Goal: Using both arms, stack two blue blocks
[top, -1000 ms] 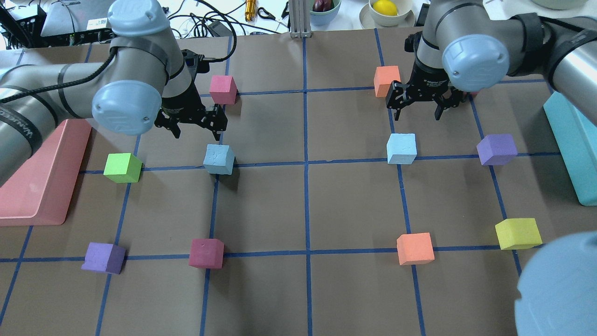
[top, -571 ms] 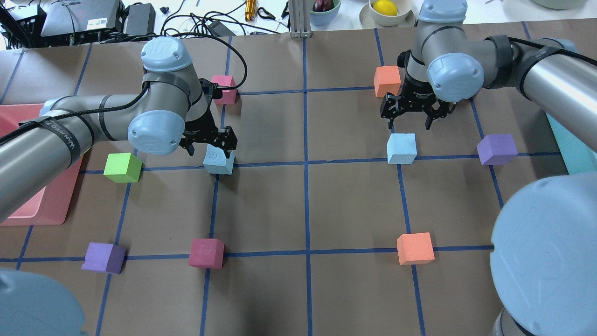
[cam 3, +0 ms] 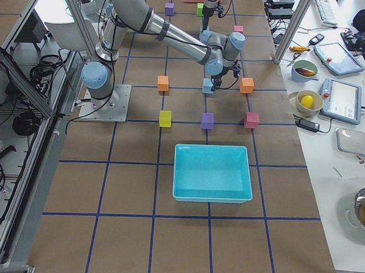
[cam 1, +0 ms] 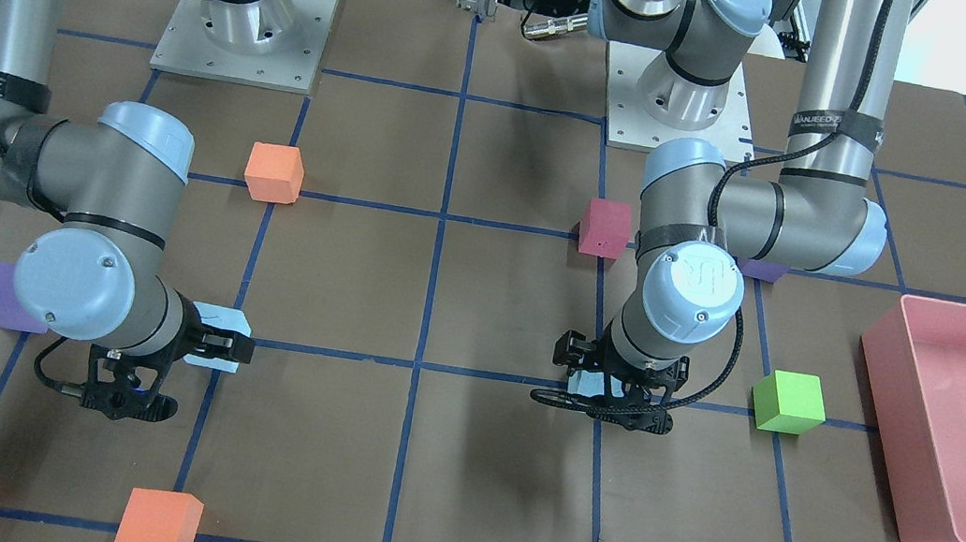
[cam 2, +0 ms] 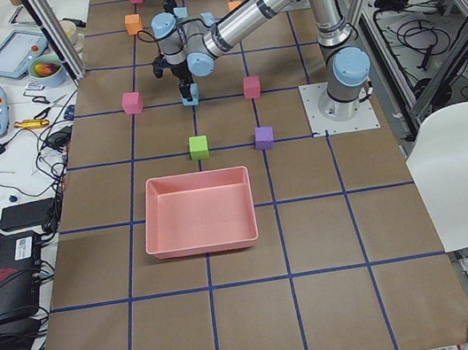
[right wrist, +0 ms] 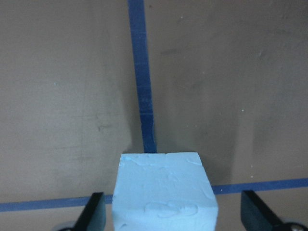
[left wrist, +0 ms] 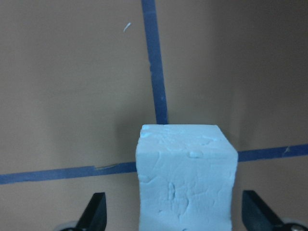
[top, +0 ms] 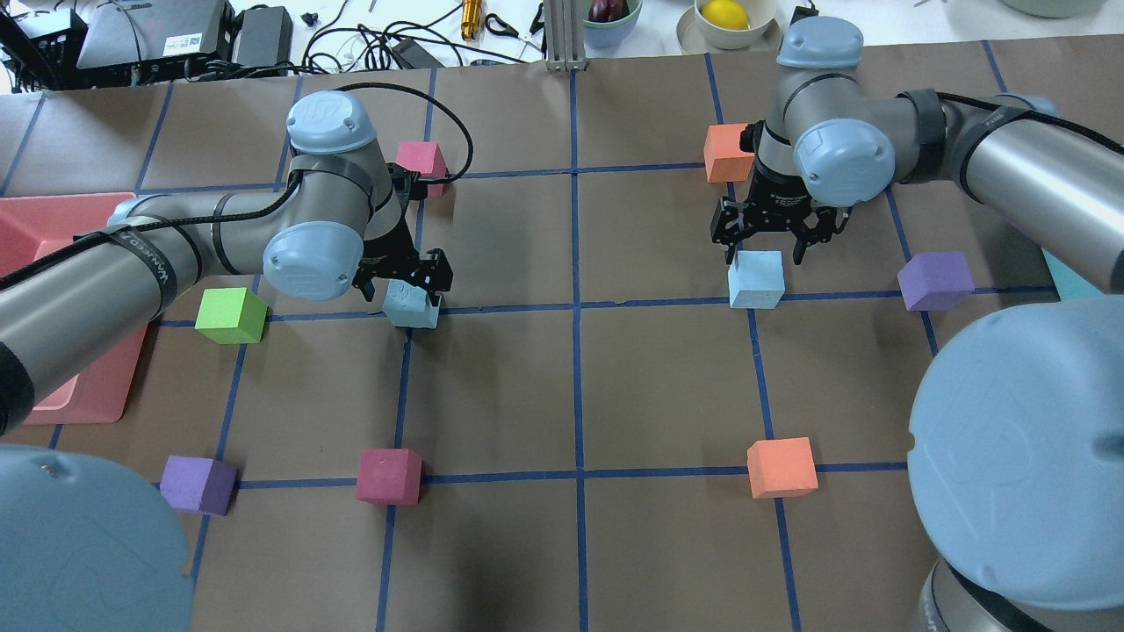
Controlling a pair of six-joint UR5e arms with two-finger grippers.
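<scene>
Two pale blue blocks rest on the brown table. The left blue block (top: pixel 411 309) sits at a tape crossing, and my left gripper (top: pixel 404 283) is low over it, open. In the left wrist view the block (left wrist: pixel 186 178) stands between the two spread fingertips (left wrist: pixel 95 211). The right blue block (top: pixel 756 279) sits under my right gripper (top: pixel 763 250), which is also open. In the right wrist view that block (right wrist: pixel 166 192) lies between the spread fingertips (right wrist: pixel 92 211). In both views there are gaps between the fingers and the block.
A green cube (top: pixel 230 314) is left of the left block and a pink cube (top: pixel 420 158) is behind it. An orange cube (top: pixel 728 151) and a purple cube (top: pixel 935 279) flank the right block. A pink bin (cam 1: pixel 878 383) and a teal bin (cam 3: pixel 212 172) stand at the table ends.
Both arms have come down. The left gripper now straddles its blue block, and the right gripper has lowered over its block. Neither block has moved.
</scene>
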